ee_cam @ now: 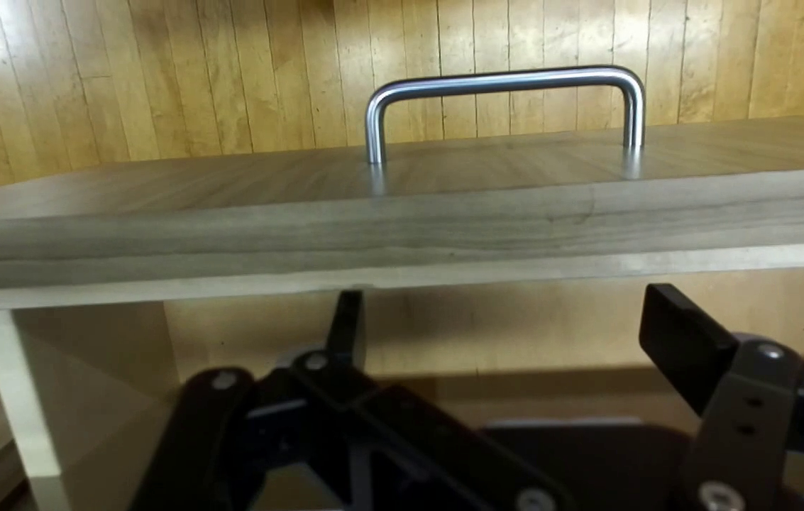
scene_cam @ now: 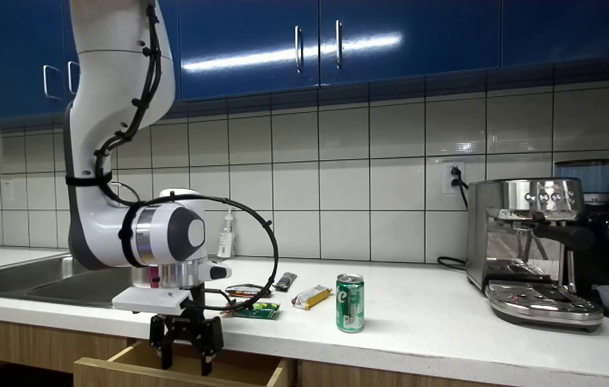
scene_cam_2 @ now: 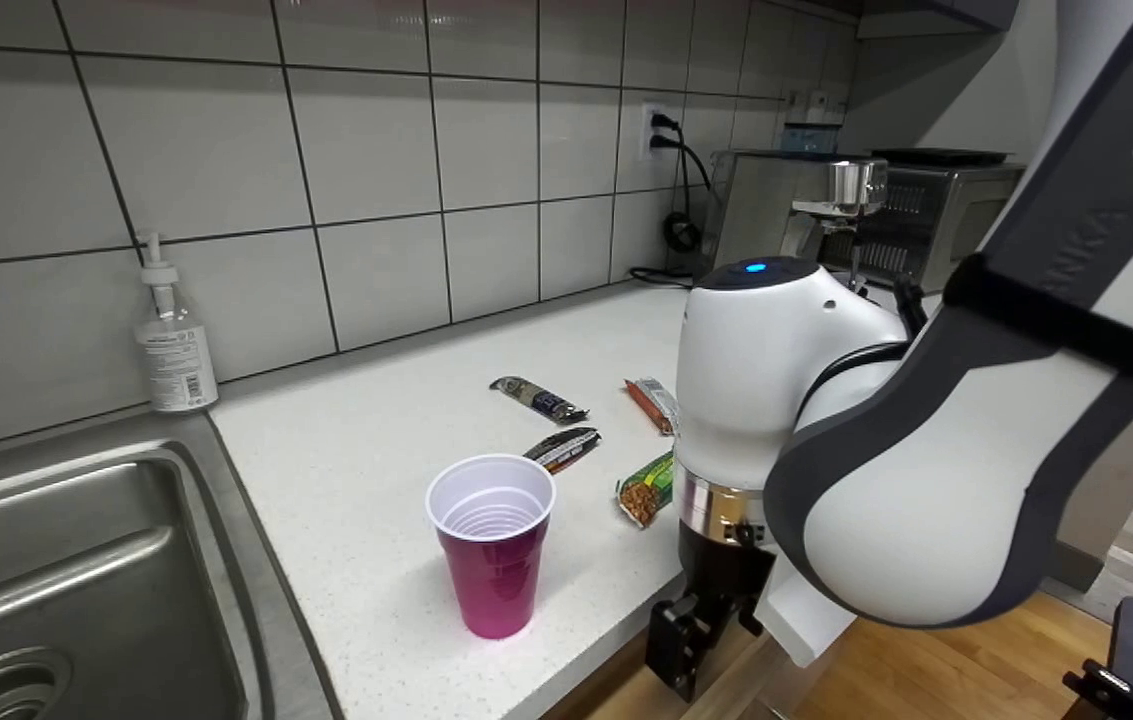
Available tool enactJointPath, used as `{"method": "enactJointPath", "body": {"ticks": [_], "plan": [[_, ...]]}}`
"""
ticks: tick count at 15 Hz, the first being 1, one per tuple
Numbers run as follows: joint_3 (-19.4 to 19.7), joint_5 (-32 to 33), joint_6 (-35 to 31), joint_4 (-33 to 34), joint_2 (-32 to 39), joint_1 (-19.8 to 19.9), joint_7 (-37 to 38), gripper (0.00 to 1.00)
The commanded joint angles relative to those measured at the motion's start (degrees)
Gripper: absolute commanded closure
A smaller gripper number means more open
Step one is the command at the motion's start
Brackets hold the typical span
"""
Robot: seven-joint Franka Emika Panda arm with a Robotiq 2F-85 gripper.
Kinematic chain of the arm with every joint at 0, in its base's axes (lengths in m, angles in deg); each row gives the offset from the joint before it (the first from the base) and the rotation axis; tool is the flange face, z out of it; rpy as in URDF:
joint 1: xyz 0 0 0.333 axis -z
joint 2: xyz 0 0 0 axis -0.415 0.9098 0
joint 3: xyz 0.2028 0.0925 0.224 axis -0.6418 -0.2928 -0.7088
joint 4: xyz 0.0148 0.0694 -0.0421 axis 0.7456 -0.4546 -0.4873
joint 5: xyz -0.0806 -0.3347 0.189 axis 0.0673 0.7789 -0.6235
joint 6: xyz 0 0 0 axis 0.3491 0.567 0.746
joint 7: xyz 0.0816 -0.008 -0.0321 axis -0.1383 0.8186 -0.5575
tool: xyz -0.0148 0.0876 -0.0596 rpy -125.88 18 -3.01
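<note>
Lower left, your gripper hangs spread wide, empty, at the drawer: likely a positioning step, next calling for clearance.

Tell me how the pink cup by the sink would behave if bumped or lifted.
The pink cup is probably light, since no liquid shows inside it. It would likely tip if bumped high, as it tapers from a wide rim to a narrower base. Its glossy wall looks like thin plastic, so a hard squeeze might buckle it.
</note>
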Motion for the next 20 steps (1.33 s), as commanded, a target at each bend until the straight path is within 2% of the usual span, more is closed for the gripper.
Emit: {"method": "enactJointPath", "body": {"ticks": [1,20], "plan": [[0.64,-1.29,-0.39,1.26,1.71,-1.17,0.85,0.00],[-1.28,-5.37,0.41,-0.45,0.86,0.31,-0.73,0.00]]}}
